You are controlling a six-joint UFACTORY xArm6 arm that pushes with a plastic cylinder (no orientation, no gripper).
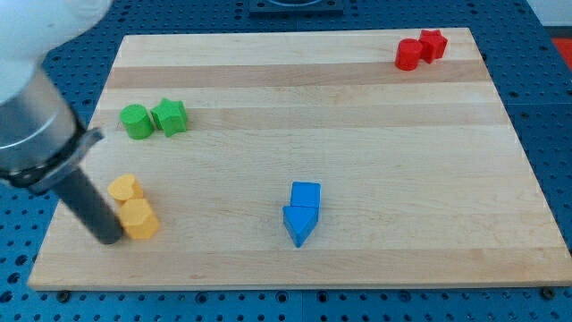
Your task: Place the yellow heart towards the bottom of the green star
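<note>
Nearest the view's bottom, my tip [109,238] rests on the wooden board [357,259] at its left side, the dark rod slanting up and to the view's left into the grey arm body that fills the upper left corner. There are no fingers to open or close here, only this plain rod end. Just to the tip's right, touching it or very nearly so, sits a yellow block [139,218] of blocky, roughly hexagonal shape. Directly above that, touching it, lies the yellow heart [125,188], which is up and slightly to the right of my tip, close by but not in contact with the tip's end. Toward the middle of the board, a blue triangle [299,224] and a blue cube [306,194] sit pressed together, the cube above. Farther up on the left, well apart from the heart, a green cylinder [136,121] and the green star [170,117] sit side by side, touching. At the far top right corner, a red cylinder [409,55] and a red block [433,45] sit together.
</note>
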